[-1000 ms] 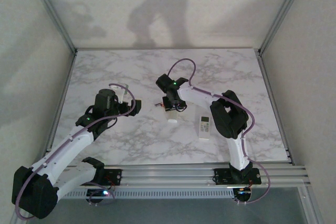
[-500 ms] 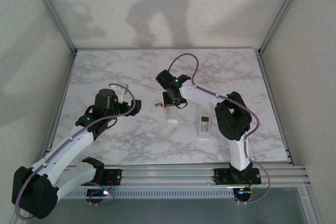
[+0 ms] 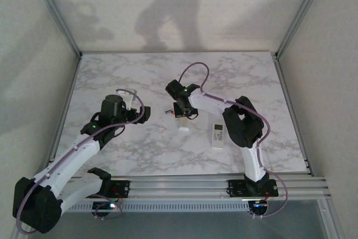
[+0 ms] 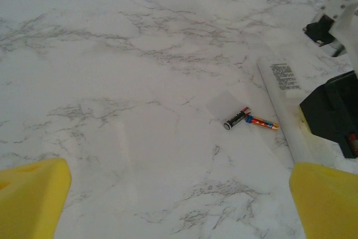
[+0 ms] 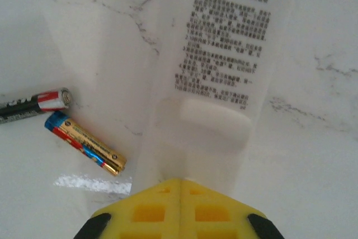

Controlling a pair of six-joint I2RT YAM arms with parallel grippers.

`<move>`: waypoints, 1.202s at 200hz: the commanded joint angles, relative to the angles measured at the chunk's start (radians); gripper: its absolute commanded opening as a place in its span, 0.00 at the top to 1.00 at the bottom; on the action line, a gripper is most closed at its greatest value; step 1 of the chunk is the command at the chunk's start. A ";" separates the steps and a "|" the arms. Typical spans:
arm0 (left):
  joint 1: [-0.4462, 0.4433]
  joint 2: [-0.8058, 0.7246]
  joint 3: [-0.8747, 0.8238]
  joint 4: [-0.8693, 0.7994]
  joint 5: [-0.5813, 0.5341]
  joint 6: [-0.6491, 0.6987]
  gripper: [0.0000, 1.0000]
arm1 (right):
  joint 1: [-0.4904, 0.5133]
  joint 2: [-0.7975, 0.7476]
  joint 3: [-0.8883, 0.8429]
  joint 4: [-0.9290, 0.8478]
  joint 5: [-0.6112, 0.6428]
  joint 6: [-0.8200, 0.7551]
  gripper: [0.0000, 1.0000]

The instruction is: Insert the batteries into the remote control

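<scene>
Marble-patterned table (image 3: 112, 71) from above: the right gripper (image 3: 183, 117) sits over a white remote (image 3: 183, 127) mid-table. The batteries (image 3: 168, 112) lie just left of it, a second remote (image 3: 217, 135) lies to the right, and the left gripper (image 3: 134, 104) waits well to the left.

From the left wrist, its yellow fingertips (image 4: 31, 194) stand wide apart with nothing between them. Two batteries lie loose and close together on the table, just beside the remote.

From the right wrist, the fingers are pressed together and hold nothing. Their tips are down at the remote's back, just beside the battery cover (image 5: 215, 117), which looks closed. The step in hand is probably opening that cover. Next, the tips need to push it off before any battery is picked up.
</scene>
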 commanded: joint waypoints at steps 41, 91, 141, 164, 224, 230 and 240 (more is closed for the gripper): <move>-0.108 0.295 0.286 -0.049 -0.168 -0.345 0.05 | -0.127 -0.451 -0.254 0.062 0.043 0.117 0.42; -0.270 0.837 0.736 -0.240 -0.288 -0.470 0.12 | -0.270 -0.718 -0.468 0.042 -0.045 0.116 0.13; -0.335 1.199 1.067 -0.386 -0.249 -0.461 0.14 | -0.305 -0.853 -0.560 0.025 -0.104 0.111 0.07; -0.355 1.291 1.150 -0.443 -0.185 -0.425 0.18 | -0.311 -0.862 -0.578 0.022 -0.100 0.107 0.07; -0.376 1.428 1.251 -0.565 -0.198 -0.381 0.48 | -0.328 -0.860 -0.569 0.013 -0.114 0.106 0.07; -0.378 1.432 1.258 -0.569 -0.191 -0.376 0.52 | -0.331 -0.864 -0.567 0.012 -0.116 0.108 0.07; -0.381 1.434 1.268 -0.578 -0.185 -0.368 0.58 | -0.339 -0.871 -0.562 0.009 -0.125 0.112 0.07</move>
